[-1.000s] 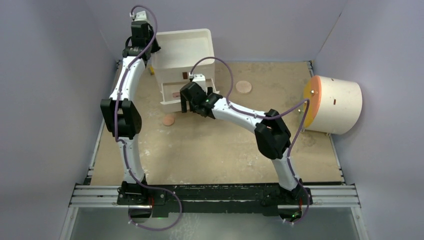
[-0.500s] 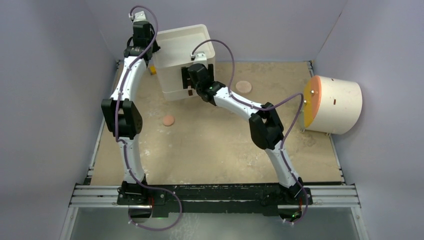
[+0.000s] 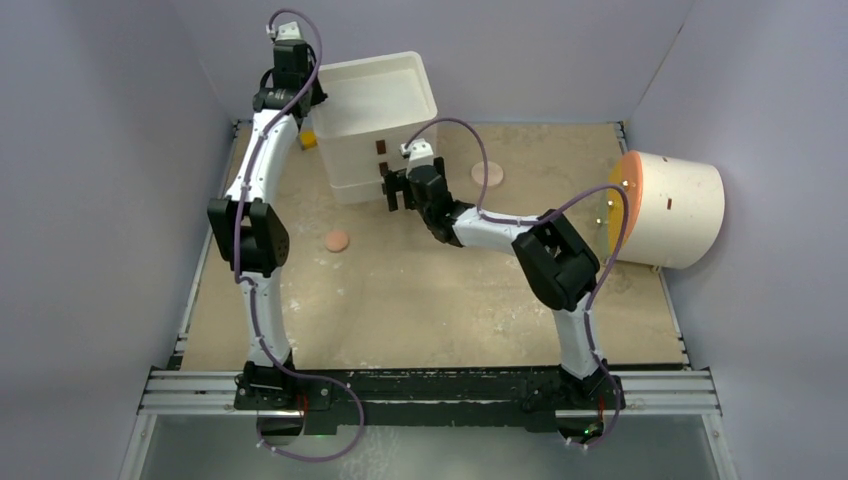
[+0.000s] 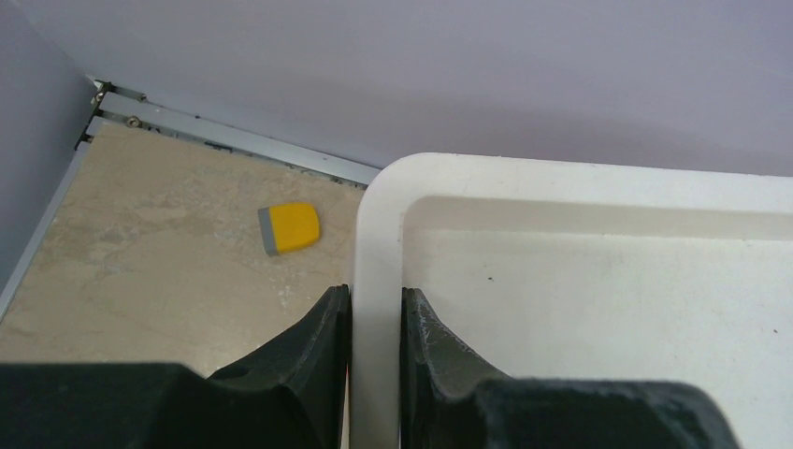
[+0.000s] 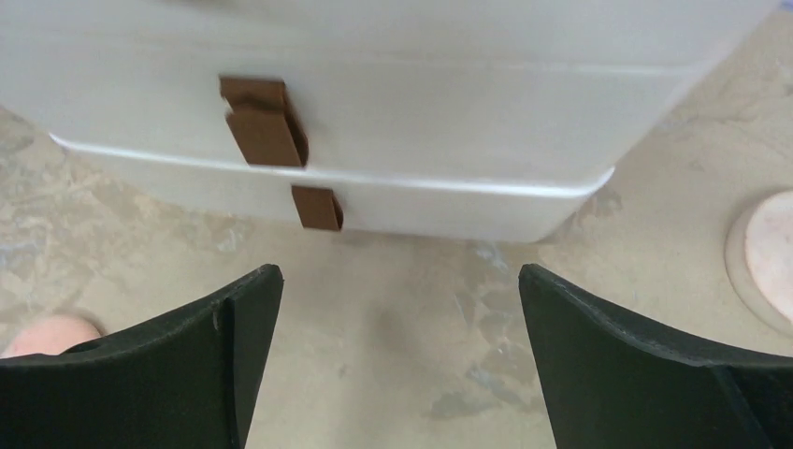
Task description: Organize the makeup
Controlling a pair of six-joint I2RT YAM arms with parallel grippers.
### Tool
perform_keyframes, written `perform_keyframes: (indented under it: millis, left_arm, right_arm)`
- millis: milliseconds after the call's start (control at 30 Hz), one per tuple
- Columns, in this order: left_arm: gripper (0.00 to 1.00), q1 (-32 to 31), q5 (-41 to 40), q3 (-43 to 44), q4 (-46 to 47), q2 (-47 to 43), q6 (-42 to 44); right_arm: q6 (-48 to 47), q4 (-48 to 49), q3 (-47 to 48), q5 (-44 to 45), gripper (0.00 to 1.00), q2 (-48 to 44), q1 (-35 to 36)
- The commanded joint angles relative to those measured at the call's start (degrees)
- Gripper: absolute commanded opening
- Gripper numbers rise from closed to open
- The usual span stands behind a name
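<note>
A white drawer box (image 3: 375, 110) stands at the back, all three drawers shut, with three brown handles (image 5: 265, 122) on its front. My left gripper (image 4: 376, 301) is shut on the box's top rim (image 4: 379, 215) at its back left corner. My right gripper (image 5: 400, 281) is open and empty, just in front of the box (image 3: 397, 190). One peach disc (image 3: 338, 241) lies left of it and shows at the edge of the right wrist view (image 5: 47, 334). The other disc (image 3: 487, 173) lies to its right (image 5: 767, 257). The stick, patterned box, tube and compact are out of view.
A small yellow block (image 4: 290, 227) lies on the table left of the box, near the back wall (image 3: 308, 140). A big cream cylinder with an orange face (image 3: 675, 208) lies at the right edge. Grey walls enclose the sandy table (image 3: 430, 300).
One second ago the lower drawer stood open with my right gripper at it. The drawer is now shut and my right gripper has drawn back a little from the box front.
</note>
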Motion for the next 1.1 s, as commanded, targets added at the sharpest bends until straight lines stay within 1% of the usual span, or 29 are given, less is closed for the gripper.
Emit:
perform_keyframes:
  millis: [0,67,133,233,500,733,767,1067]
  left_arm:
    - [0.0,-3.2,7.0,4.0,-4.4,2.1,-4.9]
    - [0.0,-3.2,6.8,4.0,-4.5,2.2,-5.2]
    - [0.0,-3.2,6.5,3.6,-4.2,2.1,-5.5]
    - [0.0,-3.2,5.6,3.4,-4.1,2.2,-6.0]
    - [0.0,-3.2,3.7,4.0,-5.2,3.0,-7.4]
    - [0.0,-3.4,4.0,3.9,-4.4,2.9,-7.5]
    - [0.0,-3.4,4.0,3.8,-4.4,3.0,-7.5]
    - [0.0,-3.4,4.5,3.0,-4.0,2.9,-7.1]
  right_arm:
    - [-0.8,12.3,-6.1,-2.9,0.99,-4.6,-0.2]
    - [-0.9,11.4,-5.1,-2.4,0.99,-2.8,-0.2]
    - [-1.2,12.9,-4.3,-2.2,0.99,-0.9,-0.2]
    - [-1.3,14.7,-1.6,-1.8,0.96,2.8,-0.2]
    - [-0.1,14.1,6.1,-1.8,0.82,11.0,-0.2]
    - [-0.4,13.9,9.6,-1.5,0.71,14.2,-0.2]
    - [-0.6,14.2,10.0,-1.5,0.67,14.4,-0.2]
    - [-0.9,14.7,11.9,-1.3,0.25,15.4,-0.2]
